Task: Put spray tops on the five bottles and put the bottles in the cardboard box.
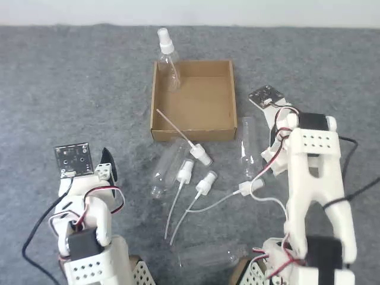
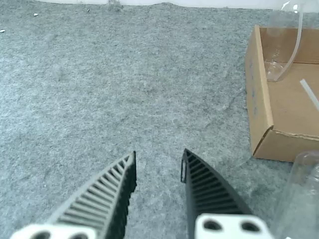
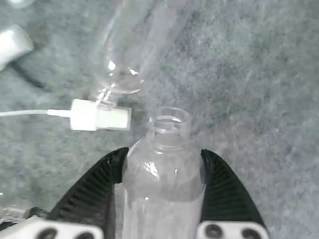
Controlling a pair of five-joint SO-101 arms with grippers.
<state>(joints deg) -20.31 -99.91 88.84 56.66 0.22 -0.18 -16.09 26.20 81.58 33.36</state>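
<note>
My right gripper (image 3: 163, 152) is shut on a clear, uncapped bottle (image 3: 167, 174) with its open neck pointing away. Just beyond the neck lie a white spray top (image 3: 99, 115) with its thin tube and another clear bottle (image 3: 134, 50). In the high view the right arm (image 1: 309, 154) stands beside a lying bottle (image 1: 248, 139). The cardboard box (image 1: 225, 122) holds one capped bottle (image 1: 168, 59) in its back left corner. My left gripper (image 2: 158, 155) is open above bare carpet, left of the box (image 2: 259, 99).
Loose spray tops (image 1: 200, 154) (image 1: 185, 172) (image 1: 206, 183) (image 1: 249, 189) with long tubes lie in front of the box. Uncapped bottles lie at the centre (image 1: 168, 166) and near the front edge (image 1: 211, 256). Grey carpet covers the table.
</note>
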